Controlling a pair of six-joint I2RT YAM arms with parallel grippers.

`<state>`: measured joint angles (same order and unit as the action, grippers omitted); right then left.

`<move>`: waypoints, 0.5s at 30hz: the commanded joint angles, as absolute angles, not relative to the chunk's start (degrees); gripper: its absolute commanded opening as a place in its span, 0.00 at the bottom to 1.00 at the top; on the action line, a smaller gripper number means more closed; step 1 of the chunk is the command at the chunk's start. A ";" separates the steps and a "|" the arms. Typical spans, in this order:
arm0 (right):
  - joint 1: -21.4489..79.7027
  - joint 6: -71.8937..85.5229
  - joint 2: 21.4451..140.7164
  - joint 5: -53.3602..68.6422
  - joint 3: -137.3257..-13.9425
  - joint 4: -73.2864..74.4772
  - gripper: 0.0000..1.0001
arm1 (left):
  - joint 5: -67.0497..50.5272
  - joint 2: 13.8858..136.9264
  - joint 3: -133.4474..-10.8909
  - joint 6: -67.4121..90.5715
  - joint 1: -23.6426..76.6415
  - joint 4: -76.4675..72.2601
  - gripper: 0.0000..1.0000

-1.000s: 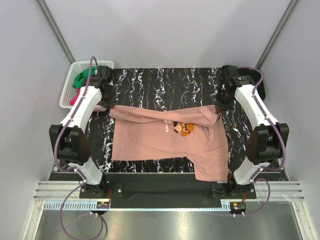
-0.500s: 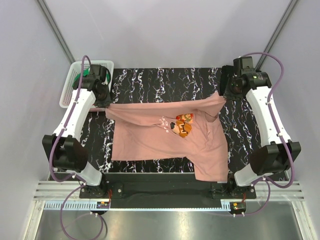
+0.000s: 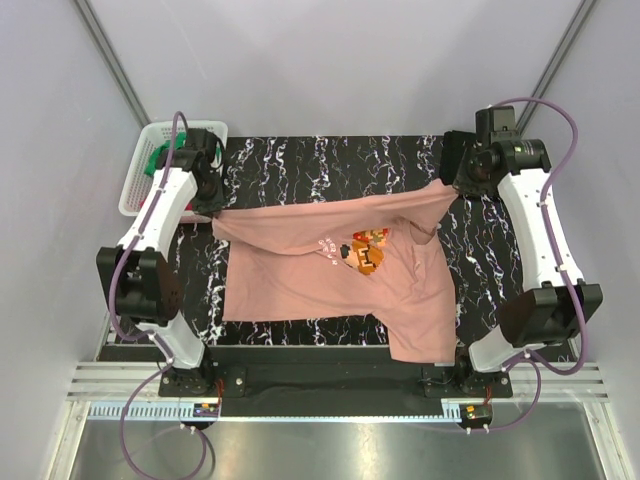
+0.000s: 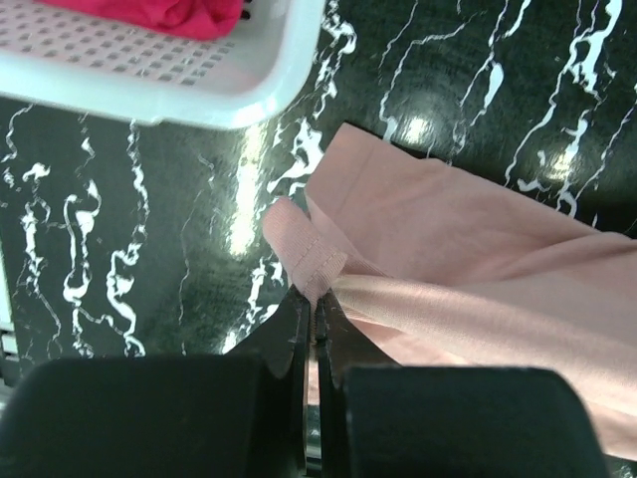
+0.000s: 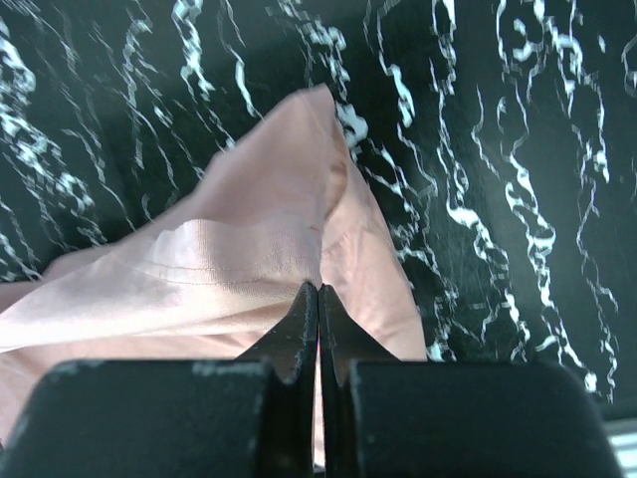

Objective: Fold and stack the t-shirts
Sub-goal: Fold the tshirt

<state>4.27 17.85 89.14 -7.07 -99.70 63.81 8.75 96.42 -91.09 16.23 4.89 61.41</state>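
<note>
on the black, white-veined bench (image 3: 330,160) lies the salmon-pink t-shirt (image 3: 320,285), spread print side up across the middle. its near part lies flat on the surface, and one part reaches down to the near right edge of the bench. its far edge is lifted and pulled taut between the two arms, running from far left to far right, the right end a little farther back than the left. the pixel-art figure (image 3: 368,250) sits right of the middle of the cloth, with small white text (image 3: 328,244) just to its left, both creased by folds.

the left arm (image 3: 165,210) reaches to the far left corner of the shirt. in the left wrist view the left jaws are pressed together on a hemmed fold of the pink cloth, which bunches just ahead of the tips. the right arm (image 3: 535,215) reaches to the far right corner. in the right wrist view the right jaws are likewise closed on the shirt, the cloth rising to a point beyond the tips, above the bench.

at the far left corner, near the left jaws, stands a white plastic basket (image 3: 133,195) with green cloth (image 3: 158,158) and magenta-red cloth (image 4: 169,12) in it; whether those are t-shirts cannot be told.
</note>
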 commanded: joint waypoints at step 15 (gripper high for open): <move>2.37 17.40 99.14 -7.74 -117.94 64.51 0.00 | 5.80 106.43 -109.51 14.33 3.43 64.34 0.00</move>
<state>3.44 17.80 98.19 -6.66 -113.16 64.88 6.22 104.22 -106.21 15.84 4.40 63.64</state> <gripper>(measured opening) 0.010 0.023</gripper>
